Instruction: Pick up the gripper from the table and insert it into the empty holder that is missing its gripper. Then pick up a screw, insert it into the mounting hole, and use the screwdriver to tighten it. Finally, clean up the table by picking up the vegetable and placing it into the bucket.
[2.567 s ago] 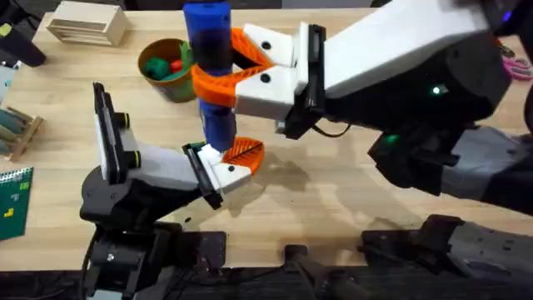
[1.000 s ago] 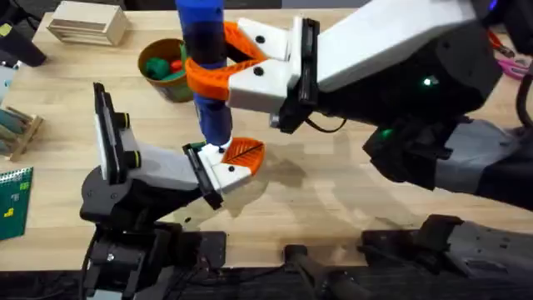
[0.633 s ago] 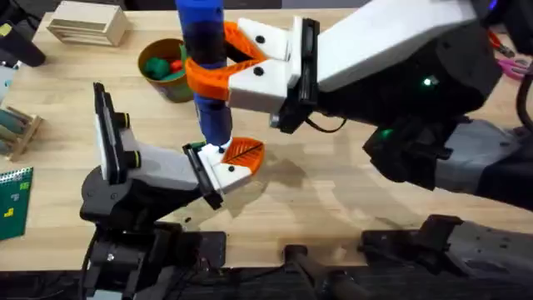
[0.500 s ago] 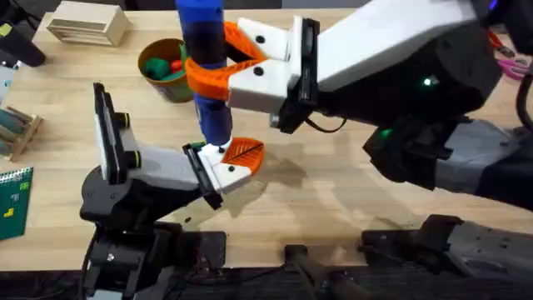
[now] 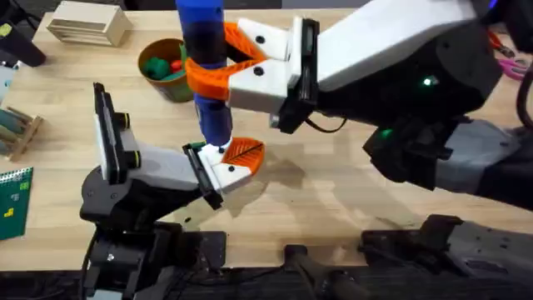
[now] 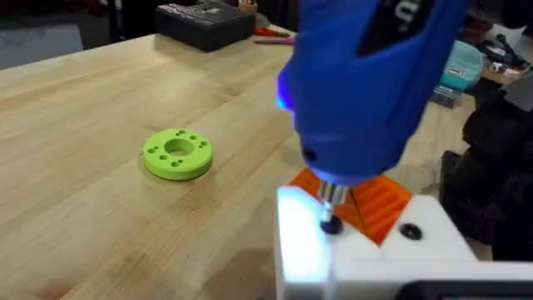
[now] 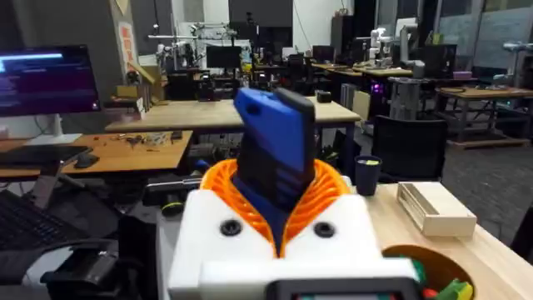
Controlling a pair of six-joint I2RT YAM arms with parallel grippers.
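The blue-handled screwdriver stands upright, and my right gripper is shut on its handle with its orange ribbed pads wrapped around it. Its metal tip rests on a dark screw in the white holder on my left gripper. The orange ribbed gripper fin sits in that holder, just past the tip. The olive-yellow bucket stands behind the screwdriver with green and red pieces inside. The vegetable is out of view.
A bright-green disc lies on the wood beyond the holder. A beige wooden box stands at the back left. A wooden rack and a green card are at the left edge. Pink scissor handles are at the right edge.
Since the earliest frame the right gripper and screwdriver have shifted slightly left and nearer the camera. Over the last second nothing has visibly moved.
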